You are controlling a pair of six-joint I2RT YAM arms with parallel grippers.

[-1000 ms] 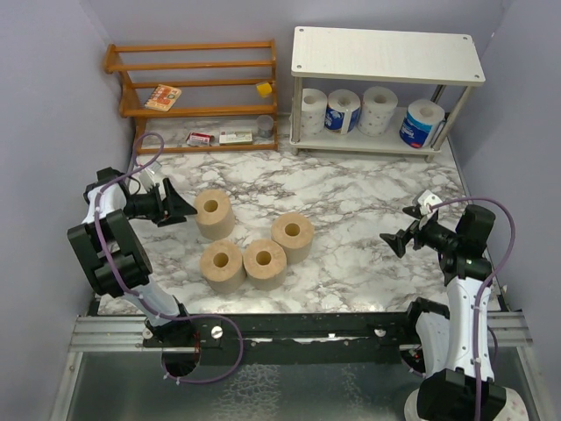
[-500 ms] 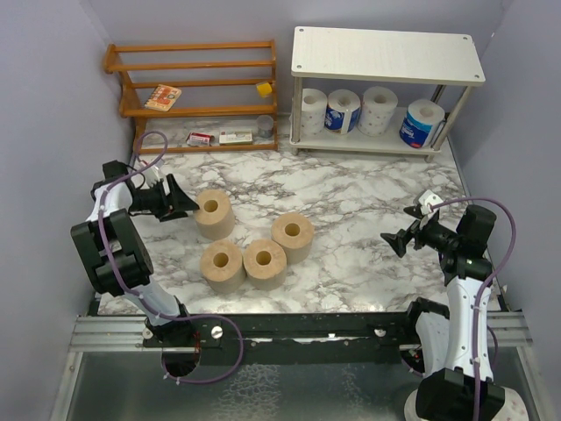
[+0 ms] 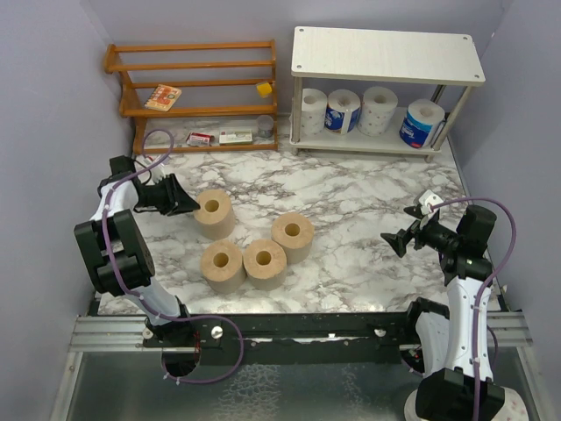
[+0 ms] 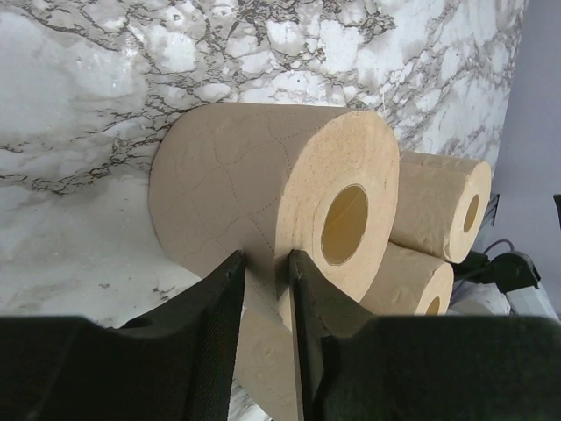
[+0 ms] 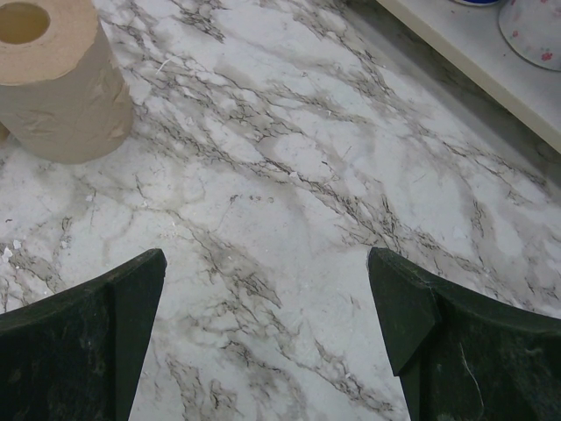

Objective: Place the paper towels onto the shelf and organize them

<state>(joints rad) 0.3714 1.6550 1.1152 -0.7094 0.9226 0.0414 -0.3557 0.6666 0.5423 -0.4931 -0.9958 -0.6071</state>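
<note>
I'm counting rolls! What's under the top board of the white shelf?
Four rolls stand on the lower board: a white roll, a blue-wrapped roll, a second white roll, a second blue-wrapped roll. The top board hides anything behind them.

The left gripper [image 3: 186, 206] is pointing toward 3 o'clock, fingers [image 4: 219, 333] nearly together. The right gripper [image 3: 399, 226] is aiming at 9 o'clock — jaws spread wide.

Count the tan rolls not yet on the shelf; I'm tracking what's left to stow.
4 tan rolls, all upright on the table: one by the left hand, one toward the centre, two touching, nearest the arm bases. None seems hidden.
</note>
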